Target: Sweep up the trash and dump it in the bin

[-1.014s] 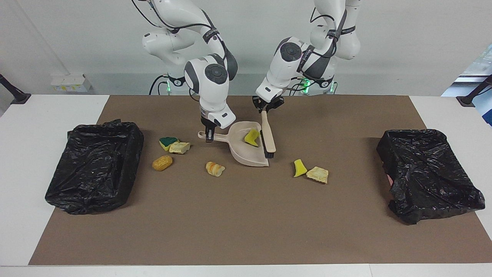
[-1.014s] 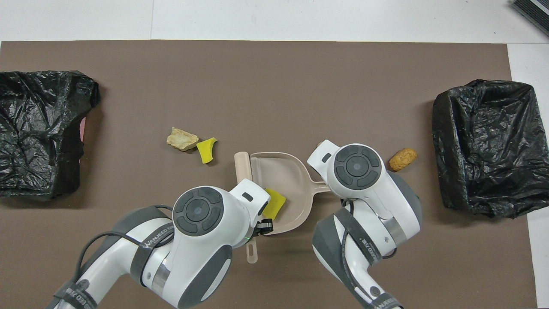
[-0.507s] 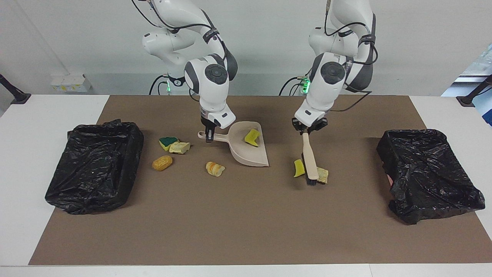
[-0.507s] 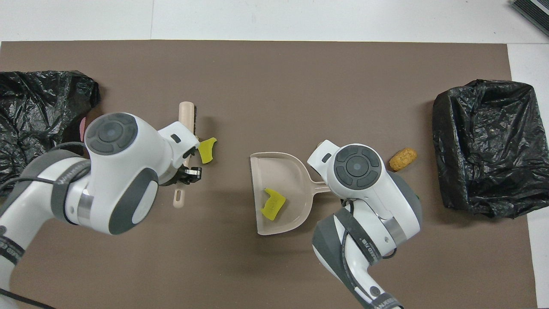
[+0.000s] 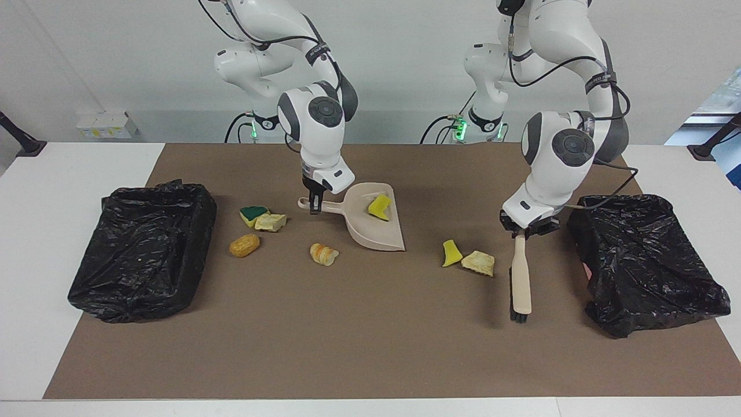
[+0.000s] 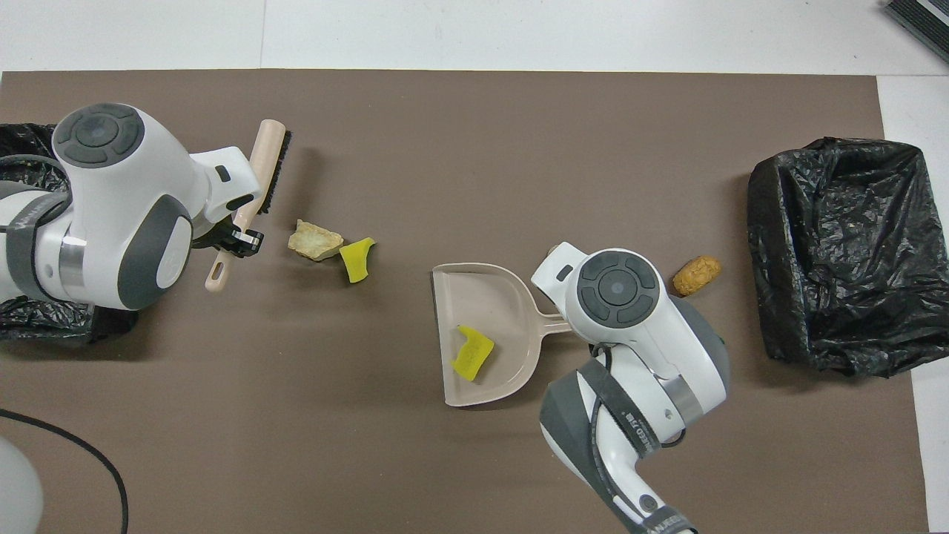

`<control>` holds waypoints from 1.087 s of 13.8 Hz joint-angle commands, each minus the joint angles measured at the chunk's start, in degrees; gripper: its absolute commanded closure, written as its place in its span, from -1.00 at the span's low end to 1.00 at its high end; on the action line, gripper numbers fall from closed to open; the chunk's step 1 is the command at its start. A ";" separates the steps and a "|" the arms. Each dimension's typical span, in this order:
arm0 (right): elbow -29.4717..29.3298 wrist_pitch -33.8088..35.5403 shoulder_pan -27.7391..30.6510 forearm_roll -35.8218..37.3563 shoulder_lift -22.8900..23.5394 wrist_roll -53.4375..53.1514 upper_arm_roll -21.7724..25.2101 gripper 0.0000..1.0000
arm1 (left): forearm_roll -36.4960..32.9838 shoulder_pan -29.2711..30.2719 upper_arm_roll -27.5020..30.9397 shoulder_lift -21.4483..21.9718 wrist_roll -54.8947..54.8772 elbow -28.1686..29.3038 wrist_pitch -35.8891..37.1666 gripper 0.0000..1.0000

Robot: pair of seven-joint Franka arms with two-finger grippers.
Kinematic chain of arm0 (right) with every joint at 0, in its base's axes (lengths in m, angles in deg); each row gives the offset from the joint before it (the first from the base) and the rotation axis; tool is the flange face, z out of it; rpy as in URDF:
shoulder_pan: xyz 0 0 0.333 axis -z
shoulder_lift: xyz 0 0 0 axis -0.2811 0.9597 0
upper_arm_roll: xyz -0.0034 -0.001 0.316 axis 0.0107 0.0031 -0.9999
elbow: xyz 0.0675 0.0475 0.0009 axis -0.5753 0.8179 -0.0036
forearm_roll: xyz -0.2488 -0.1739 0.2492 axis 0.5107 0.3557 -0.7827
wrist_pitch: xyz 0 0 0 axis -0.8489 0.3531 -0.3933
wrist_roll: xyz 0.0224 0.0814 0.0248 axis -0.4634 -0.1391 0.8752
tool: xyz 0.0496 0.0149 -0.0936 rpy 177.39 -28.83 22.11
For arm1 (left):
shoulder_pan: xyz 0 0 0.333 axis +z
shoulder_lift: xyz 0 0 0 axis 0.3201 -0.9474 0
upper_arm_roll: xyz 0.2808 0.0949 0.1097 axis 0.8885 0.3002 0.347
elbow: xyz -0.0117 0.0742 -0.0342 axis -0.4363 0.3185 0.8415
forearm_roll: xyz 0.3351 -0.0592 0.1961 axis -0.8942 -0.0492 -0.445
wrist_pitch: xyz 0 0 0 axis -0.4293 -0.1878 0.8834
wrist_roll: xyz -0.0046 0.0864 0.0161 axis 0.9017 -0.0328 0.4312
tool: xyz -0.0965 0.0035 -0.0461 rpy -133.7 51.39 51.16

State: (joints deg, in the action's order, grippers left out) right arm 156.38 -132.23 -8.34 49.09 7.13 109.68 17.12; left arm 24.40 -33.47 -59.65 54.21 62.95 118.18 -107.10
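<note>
Sweeping station: dustpan holding one scrap, brush raised, six scraps loose on the mat
Right gripper point(image 5: 314, 207) clamped on the handle of the beige dustpan point(image 5: 376, 227), which lies on the brown mat point(image 5: 370, 347) with one yellow sponge bit point(image 5: 380, 207) in it; left gripper point(image 5: 525, 231) closed on the brush point(image 5: 520, 279), bristles down, between the loose pair and the black-lined bin point(image 5: 642, 260) at the left arm's end; yellow sponge piece point(image 5: 450, 253) touching a pale crumbly chunk point(image 5: 479, 262); green-and-yellow sponge point(image 5: 252, 214) against a beige chunk point(image 5: 271, 222), orange-brown lump point(image 5: 244, 245) and striped bread-like lump point(image 5: 323, 254) near the second black-lined bin point(image 5: 145, 249) at the right arm's end
</note>
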 commanded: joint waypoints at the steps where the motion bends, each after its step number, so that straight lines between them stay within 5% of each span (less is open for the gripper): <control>1: 1.03 -1.19 0.23 -0.20 -0.34 -1.93 -0.34 1.00 | -1.29 1.52 -0.72 -0.77 -7.97 -1.53 3.34 1.00; 6: 0.95 -1.28 0.23 -0.28 -0.34 -1.93 -0.34 1.00 | -1.03 0.57 -1.16 2.12 -13.28 5.39 3.70 1.00; 10: 1.82 -2.51 0.67 -0.29 -0.43 -1.49 -0.34 1.00 | -0.24 -5.74 -1.25 6.34 -12.32 12.25 2.74 1.00; 15: 1.91 -5.49 -0.82 -0.29 1.41 -5.86 -0.34 1.00 | 3.63 -17.34 -1.34 11.44 4.62 19.29 2.73 1.00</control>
State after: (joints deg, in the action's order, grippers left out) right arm 157.48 -134.52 -8.15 49.01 7.32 109.00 17.14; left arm 26.86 -46.58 -61.86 61.84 62.63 132.53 -103.60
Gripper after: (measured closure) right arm 0.678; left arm 0.740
